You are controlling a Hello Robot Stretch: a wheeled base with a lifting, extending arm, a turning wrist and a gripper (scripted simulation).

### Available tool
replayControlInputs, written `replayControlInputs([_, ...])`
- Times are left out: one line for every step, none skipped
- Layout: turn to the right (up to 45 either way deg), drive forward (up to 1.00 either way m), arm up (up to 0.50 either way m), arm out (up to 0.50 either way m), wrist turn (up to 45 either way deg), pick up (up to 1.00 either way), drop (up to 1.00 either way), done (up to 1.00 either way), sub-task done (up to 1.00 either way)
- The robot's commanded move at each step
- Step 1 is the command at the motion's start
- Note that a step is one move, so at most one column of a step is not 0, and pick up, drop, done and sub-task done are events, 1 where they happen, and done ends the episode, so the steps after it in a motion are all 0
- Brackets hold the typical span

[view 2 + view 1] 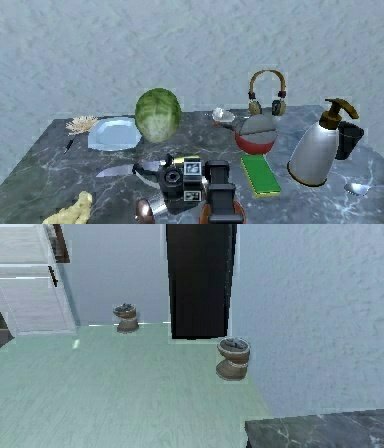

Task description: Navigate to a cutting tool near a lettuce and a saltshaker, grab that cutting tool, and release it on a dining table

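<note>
**A:** Is there any writing to read on the counter (40, 165)?

**B:** The two white squares (190, 170) at the arm's end carry black marks, but they are too small to read. The pump bottle (318, 150), far right of the lettuce (158, 115), has a pale body, and any print on it is too small to tell.

**A:** How does the cutting tool look?

**B:** It is a knife (128, 168) with a pale grey blade and a yellow handle. It lies flat on the dark marbled counter, in front of the lettuce and a little to its left. The blade points away to the left.

**A:** And the tool?

**B:** The tool (158, 173) sits in front of the lettuce, right at the knife's handle end. With the knife lying on the counter there, I cannot tell whether it grips anything or is loose.

**A:** What else is near the lettuce?

**B:** A pale blue plate (112, 134) lies just left of it. A small pale thing (224, 116), perhaps the saltshaker, stands to its right, with headphones (267, 93) farther right.
</note>
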Motion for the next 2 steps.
replayControlInputs([0.0,0.0,0.0,0.0,0.0,1.0,0.0,0.0,0.0])
replayControlInputs([0.0,0.0,0.1,0.0,0.0,0.0,0.0,0.0,0.0])
